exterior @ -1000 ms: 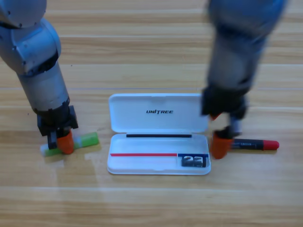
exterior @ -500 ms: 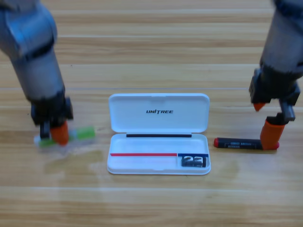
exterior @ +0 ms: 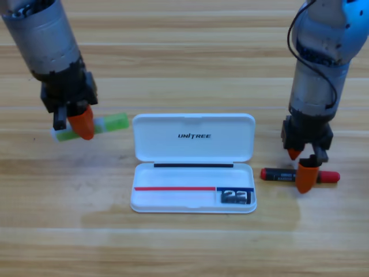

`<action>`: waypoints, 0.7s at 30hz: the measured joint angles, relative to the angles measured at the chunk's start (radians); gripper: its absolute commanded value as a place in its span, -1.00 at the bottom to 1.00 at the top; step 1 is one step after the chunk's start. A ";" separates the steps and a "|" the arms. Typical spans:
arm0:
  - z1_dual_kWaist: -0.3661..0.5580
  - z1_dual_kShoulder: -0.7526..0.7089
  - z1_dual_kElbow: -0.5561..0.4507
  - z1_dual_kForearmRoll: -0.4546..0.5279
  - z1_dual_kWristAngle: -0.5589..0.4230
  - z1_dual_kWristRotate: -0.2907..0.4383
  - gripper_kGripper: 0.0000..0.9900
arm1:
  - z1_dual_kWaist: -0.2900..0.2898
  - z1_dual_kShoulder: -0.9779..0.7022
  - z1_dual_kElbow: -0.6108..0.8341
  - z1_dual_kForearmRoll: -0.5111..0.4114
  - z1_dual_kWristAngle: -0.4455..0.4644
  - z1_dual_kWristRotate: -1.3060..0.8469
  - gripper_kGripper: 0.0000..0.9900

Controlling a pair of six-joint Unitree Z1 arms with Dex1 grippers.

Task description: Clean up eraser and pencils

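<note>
My left gripper (exterior: 78, 126) is shut on the light green pencil (exterior: 110, 123) and holds it left of the white case's lid (exterior: 193, 135). The pencil's white end pokes out on the gripper's left. The black pencil with red ends (exterior: 279, 174) lies flat on the table right of the case. My right gripper (exterior: 300, 166) points down over its right half, open, with one orange jaw behind the pencil and one in front. The black eraser (exterior: 236, 197) lies in the right end of the case's open tray (exterior: 173, 199).
The white case sits open at the table's centre, its lid folded back toward the arms. Both grey arms come down from the top corners. Bare wood shows along the front of the table.
My left gripper has carried the green pencil up and back, away from the front edge. My right gripper has shifted right along the black pencil, from its red left end toward its middle.
</note>
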 measured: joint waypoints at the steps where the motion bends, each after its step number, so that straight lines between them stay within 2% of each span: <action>1: -0.008 0.000 -0.001 0.000 0.001 0.000 -1.00 | -0.001 0.006 0.000 -0.010 0.000 0.000 0.66; 4: -0.036 0.000 -0.004 0.001 0.013 0.000 -1.00 | -0.004 0.019 -0.005 -0.043 0.000 0.000 0.58; 10: -0.105 0.000 -0.025 0.001 0.046 -0.013 -1.00 | -0.011 0.022 -0.005 -0.059 -0.001 -0.021 -0.44; 15: -0.159 0.000 -0.028 0.001 0.069 -0.029 -1.00 | -0.016 0.021 0.010 -0.063 -0.001 -0.052 -1.00; 21: -0.205 0.003 -0.058 0.001 0.078 -0.045 -1.00 | -0.020 0.019 0.024 -0.065 -0.001 -0.074 -1.00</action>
